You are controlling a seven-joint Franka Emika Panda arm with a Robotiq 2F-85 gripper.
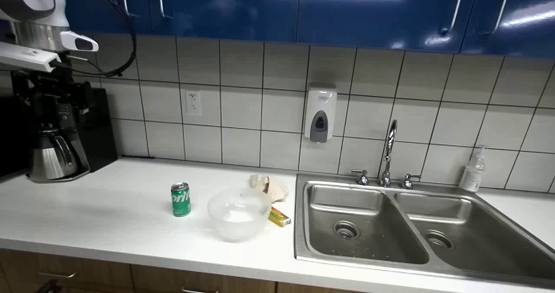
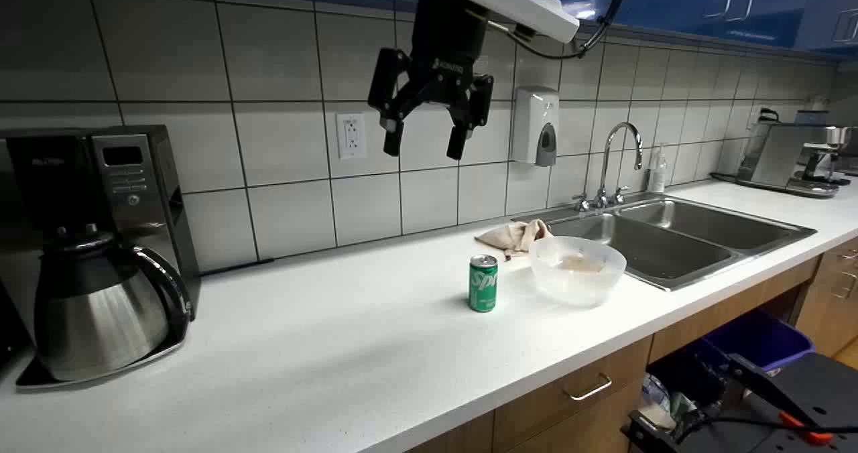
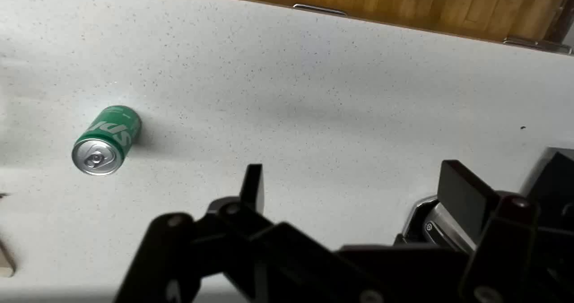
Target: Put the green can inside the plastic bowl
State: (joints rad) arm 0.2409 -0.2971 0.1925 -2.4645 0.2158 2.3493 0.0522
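One coffee maker (image 2: 127, 171) with a steel carafe (image 2: 100, 326), well to the left of the green Sprite can (image 2: 482, 285) in both exterior views. Next along, above the can and off to its left, the black gripper (image 2: 424, 143), pointing down with jaws parted wide, well apart from the can. Then the can, upright on the white desk (image 2: 301, 352) and outside the translucent plastic bowl (image 1: 238, 213), silver pull-tab top visible in the wrist view. Near the can, to its right with a strip of desk between, the bowl, mouth up. Right of the can and farther back, a crumpled beige cloth (image 1: 276, 190), partly hidden by the bowl in an exterior view. Right of the can too, a small yellow pack (image 1: 279, 218), lettering too small to read. Higher up, on the tiled wall (image 1: 243, 106) right of the can, a white soap dispenser (image 1: 321, 106). Well to the right of the can, a double-basin steel sink (image 1: 414, 226) with a chrome faucet (image 1: 390, 143), then a clear pump bottle (image 1: 473, 174).
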